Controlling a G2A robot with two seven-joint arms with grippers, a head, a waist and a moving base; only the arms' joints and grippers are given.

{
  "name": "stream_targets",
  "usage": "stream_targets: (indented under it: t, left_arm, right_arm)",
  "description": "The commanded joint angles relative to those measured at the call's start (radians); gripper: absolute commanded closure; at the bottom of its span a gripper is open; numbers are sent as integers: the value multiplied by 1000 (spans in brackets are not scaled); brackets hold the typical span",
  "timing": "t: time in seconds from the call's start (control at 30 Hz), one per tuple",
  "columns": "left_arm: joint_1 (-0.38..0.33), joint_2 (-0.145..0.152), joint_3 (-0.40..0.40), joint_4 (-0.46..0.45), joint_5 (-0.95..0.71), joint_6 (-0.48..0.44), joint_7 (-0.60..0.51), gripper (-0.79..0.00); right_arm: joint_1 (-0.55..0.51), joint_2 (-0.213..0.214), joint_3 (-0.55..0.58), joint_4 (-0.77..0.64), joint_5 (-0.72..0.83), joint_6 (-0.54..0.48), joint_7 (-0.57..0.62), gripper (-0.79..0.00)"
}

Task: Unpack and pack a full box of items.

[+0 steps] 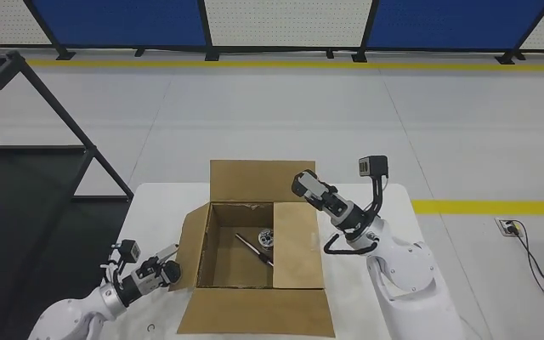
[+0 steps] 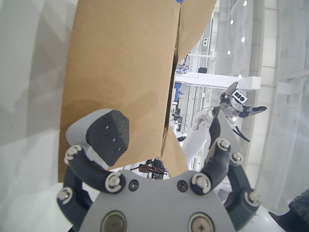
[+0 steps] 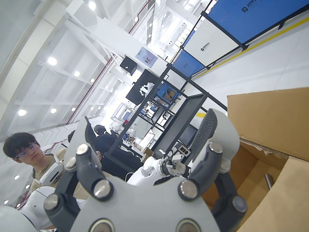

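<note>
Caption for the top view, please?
Open cardboard box on white table, metal rod inside; left gripper and right gripper flank it.

floor: pale grey, yellow line | far side: blue panels | black rack | ceiling lights: on

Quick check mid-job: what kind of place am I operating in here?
Probably an industrial hall or robotics test floor: blue partition panels, a yellow floor line and a high roof with ceiling lamps.

Top view overhead, looking down; wrist views close, tilted up from opposite sides; all share box.
</note>
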Motion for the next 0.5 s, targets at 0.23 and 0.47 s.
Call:
stream_targets:
  t: [0.23, 0.47]
  left_arm:
    - [-21, -3, 44, 17, 18, 9, 3, -785]
    - [-16, 1, 15, 7, -2, -11, 8, -785]
  right_arm:
    - [7, 8, -9, 9, 10, -5, -7, -785]
    - [3, 15, -10, 5, 14, -6, -12, -785]
